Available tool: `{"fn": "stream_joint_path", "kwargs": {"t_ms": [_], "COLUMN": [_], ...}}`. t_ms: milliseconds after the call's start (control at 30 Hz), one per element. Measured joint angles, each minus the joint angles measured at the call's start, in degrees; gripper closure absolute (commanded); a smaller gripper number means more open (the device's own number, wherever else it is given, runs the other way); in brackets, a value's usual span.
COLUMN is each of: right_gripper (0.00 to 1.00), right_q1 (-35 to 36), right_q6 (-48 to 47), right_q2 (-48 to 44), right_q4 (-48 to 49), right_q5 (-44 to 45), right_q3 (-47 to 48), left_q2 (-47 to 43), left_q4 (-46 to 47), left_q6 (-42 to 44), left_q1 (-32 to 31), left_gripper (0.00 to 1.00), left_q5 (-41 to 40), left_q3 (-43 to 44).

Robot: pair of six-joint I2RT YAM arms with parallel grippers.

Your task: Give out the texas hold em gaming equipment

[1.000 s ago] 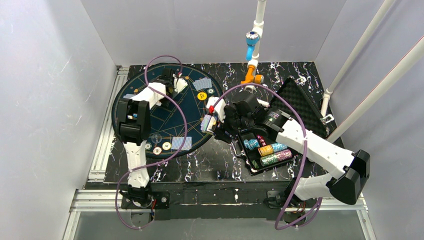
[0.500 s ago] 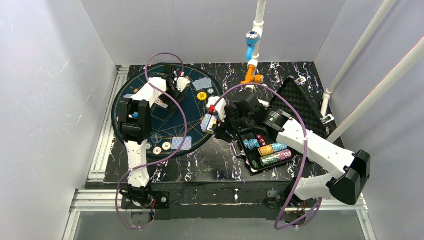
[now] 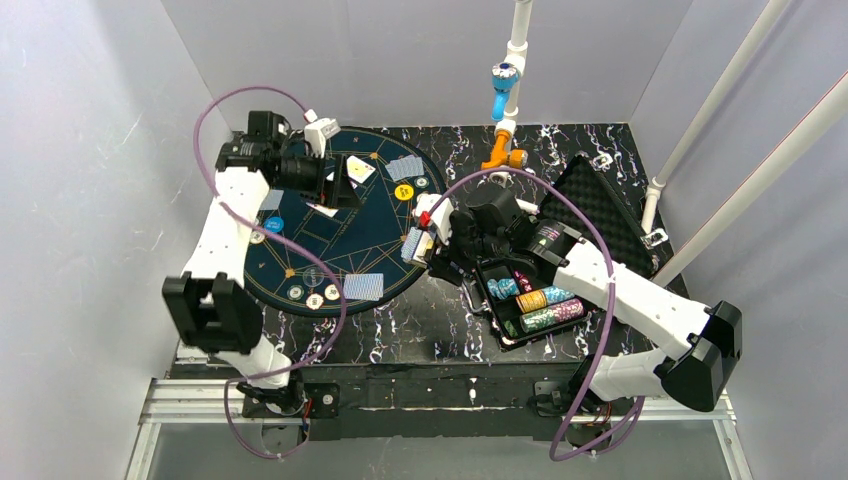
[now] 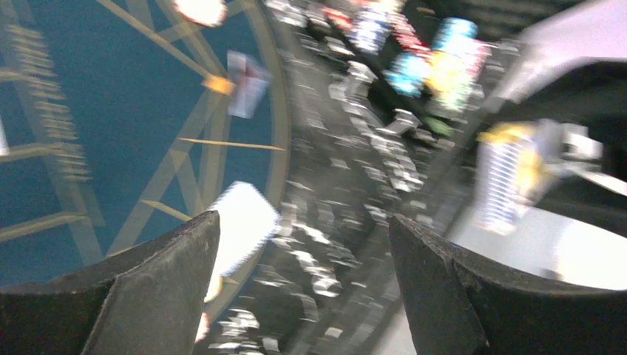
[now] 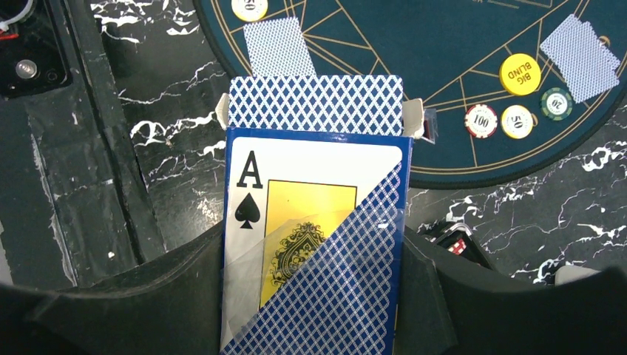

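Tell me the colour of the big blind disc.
The disc is yellow; the right wrist view shows it best.

A large black "A" above a black spade sign is seen on the white face of the card box point(image 5: 314, 244), in the right wrist view. The words "BIG BLIND" are printed on the yellow disc point(image 5: 520, 74), turned upside down. "100" is shown on the red-edged chip point(image 5: 481, 120) and "50" on the yellow-edged chip point(image 5: 517, 121) just beside it. The number on the green-edged chip point(image 5: 556, 103) cannot be made out with certainty. Nothing can be read in the blurred left wrist view or from above
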Motion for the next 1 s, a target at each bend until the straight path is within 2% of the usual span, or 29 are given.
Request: {"fn": "stream_joint_path", "kwargs": {"t_ms": [100,200,300,400,500,667,1000], "right_gripper": [0.99,0.99,0.99,0.99,0.99,0.99,0.99], "right_q1": [0.00,0.09,0.42,0.94,1.64,2.27,2.32], "right_q6": [0.09,0.42,0.76,1.33,1.64,1.97,2.89], "right_q2": [0.02,0.17,0.94,1.90,2.27,2.29,2.51], "right_q4": [1.11,2.27,3.41,4.04,4.24,4.90,4.57], "right_q5": [0.09,0.07,0.13,0.15,0.15,0.15,0.15], "right_q3": [0.00,0.00,0.00,0.00,0.00,0.00,0.00], "left_q2": [-7.74,-12.66,-14.38,-14.69,-14.91,-15.17,-15.17], "left_q4": [1.42,4.98,8.57,10.58,12.11,13.49,11.08], "left_q6": [-7.98,-16.81,-23.76,-27.19,-29.16,-29.94,-27.26], "left_q1": [-1.36,-3.50,-6.16,-8.26,-10.14,-12.24,-12.61], "left_gripper": [0.17,0.18,0.20,0.23,0.27,0.39,0.57], "left_q5": [9.57,15.08,17.09,17.27,17.20,16.09,12.02], "left_q3": [-8.17,-16.39,-21.53,-23.12,-23.39,-23.63,-23.54]}}
